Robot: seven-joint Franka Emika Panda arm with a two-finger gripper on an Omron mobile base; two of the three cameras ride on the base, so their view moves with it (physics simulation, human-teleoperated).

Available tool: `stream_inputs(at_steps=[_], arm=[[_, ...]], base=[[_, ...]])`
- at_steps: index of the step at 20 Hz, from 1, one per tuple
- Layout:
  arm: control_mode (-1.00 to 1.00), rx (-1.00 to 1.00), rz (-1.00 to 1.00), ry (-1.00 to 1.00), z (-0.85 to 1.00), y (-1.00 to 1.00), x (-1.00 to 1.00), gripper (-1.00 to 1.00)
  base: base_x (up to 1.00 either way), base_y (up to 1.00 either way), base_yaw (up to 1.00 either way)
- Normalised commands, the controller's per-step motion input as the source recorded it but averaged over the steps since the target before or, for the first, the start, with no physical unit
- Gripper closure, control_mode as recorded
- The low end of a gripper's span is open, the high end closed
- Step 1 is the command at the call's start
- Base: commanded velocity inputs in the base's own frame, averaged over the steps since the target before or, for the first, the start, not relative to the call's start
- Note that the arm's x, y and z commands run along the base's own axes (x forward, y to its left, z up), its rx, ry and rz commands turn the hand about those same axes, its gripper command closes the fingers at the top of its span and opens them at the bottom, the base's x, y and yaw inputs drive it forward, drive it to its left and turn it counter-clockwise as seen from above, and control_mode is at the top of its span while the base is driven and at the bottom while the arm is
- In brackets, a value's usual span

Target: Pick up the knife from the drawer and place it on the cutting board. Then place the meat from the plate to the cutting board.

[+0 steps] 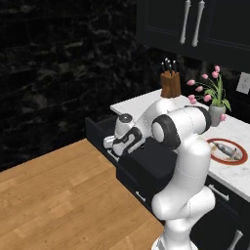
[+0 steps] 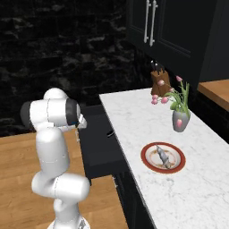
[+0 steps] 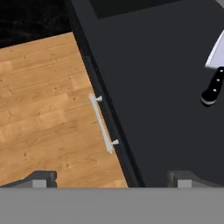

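The black drawer [image 3: 153, 100] stands pulled open, its silver bar handle [image 3: 103, 125] on the front edge beside the wooden floor. The knife [image 3: 213, 74], with a broad silver blade and a black handle, lies inside at the right edge of the hand view. My gripper [image 3: 113, 179] hangs open above the drawer front, well to the left of the knife, with nothing between its fingers. From the left base view the gripper [image 1: 113, 144] is over the open drawer [image 1: 100, 128]. The meat [image 2: 162, 155] lies on the red-rimmed plate [image 2: 147, 162] on the counter. The cutting board is out of view.
A white marble counter [image 2: 129, 112] runs to the right of the drawer. On it stand a brown knife block [image 2: 160, 81] and a grey vase of pink flowers [image 2: 180, 120]. Black wall cabinets [image 1: 215, 24] hang above. Wooden floor [image 1: 53, 195] lies left of the drawer.
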Motion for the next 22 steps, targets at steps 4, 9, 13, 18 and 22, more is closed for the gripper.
stream_inputs(at_steps=[4, 9, 13, 18, 22], arm=[[-1.0, 0.0, 0.01, -0.02, -0.42, 0.02, 0.46, -1.0], [-1.0, 0.0, 0.04, 0.06, -0.19, 0.04, 0.35, -1.0], [-1.0, 0.0, 0.01, 0.14, -0.24, 0.32, 0.03, -1.0], [-1.0, 0.0, 0.0, 0.14, -0.17, 0.58, -0.11, -1.0], [-1.0, 0.0, 0.0, 0.12, -0.21, 0.79, -0.15, -1.0]], base=[[0.0, 0.0, 0.0], [0.0, 0.0, 0.0], [0.0, 0.0, 0.0], [0.0, 0.0, 0.0], [0.0, 0.0, 0.0]])
